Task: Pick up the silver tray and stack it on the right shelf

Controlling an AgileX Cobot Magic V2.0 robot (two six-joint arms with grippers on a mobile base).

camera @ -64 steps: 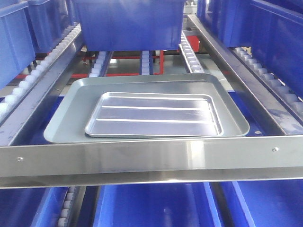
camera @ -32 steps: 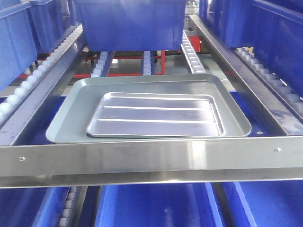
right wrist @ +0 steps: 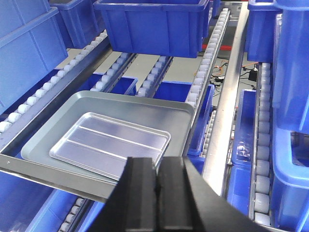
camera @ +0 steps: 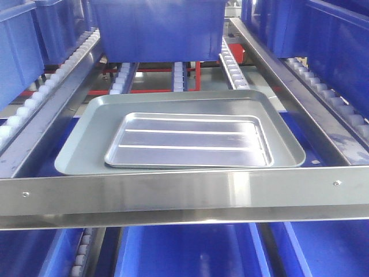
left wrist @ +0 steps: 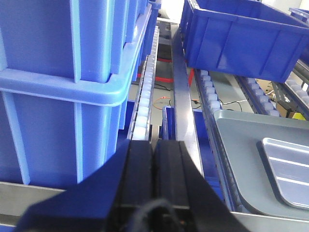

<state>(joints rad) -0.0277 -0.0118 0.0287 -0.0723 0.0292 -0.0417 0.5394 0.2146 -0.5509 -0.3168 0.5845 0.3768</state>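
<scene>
Shiny silver tray (camera: pixel 188 140), ridges crosswise, flat.

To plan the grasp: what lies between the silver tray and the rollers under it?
A larger grey tray; the silver tray rests inside it, seen in the front view.

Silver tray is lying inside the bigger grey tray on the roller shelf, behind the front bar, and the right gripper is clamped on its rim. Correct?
Not quite. The right gripper is shut on nothing, held clear of the silver tray, as the right wrist view shows. The rest holds: it lies inside the grey tray behind the front bar.
</scene>
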